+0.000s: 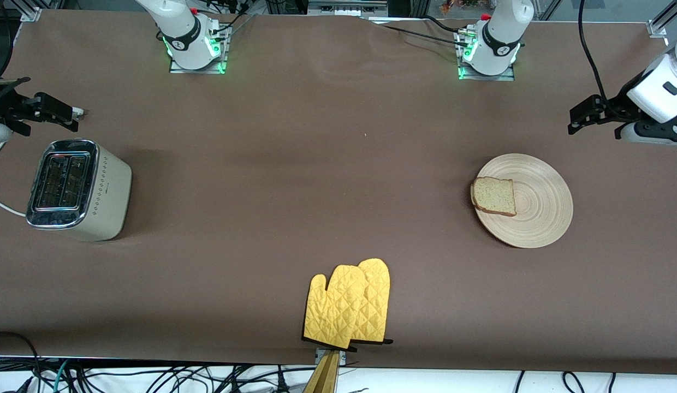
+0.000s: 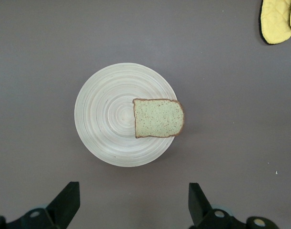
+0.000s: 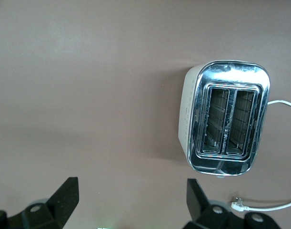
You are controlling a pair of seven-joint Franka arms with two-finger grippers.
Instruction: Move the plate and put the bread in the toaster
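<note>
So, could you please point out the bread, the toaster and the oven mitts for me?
bread (image 1: 494, 196), front view, middle of the slice's top face.
toaster (image 3: 226, 118), right wrist view, chrome top between the two slots.
oven mitts (image 1: 346, 305), front view, quilted yellow palm.

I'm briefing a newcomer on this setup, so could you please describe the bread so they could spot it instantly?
Look toward the left arm's end of the brown table, where a large round light-wood plate lies. The bread rests on that plate's edge facing the toaster, overhanging the rim slightly. It is the only square, speckled tan slice with a darker crust.
</note>
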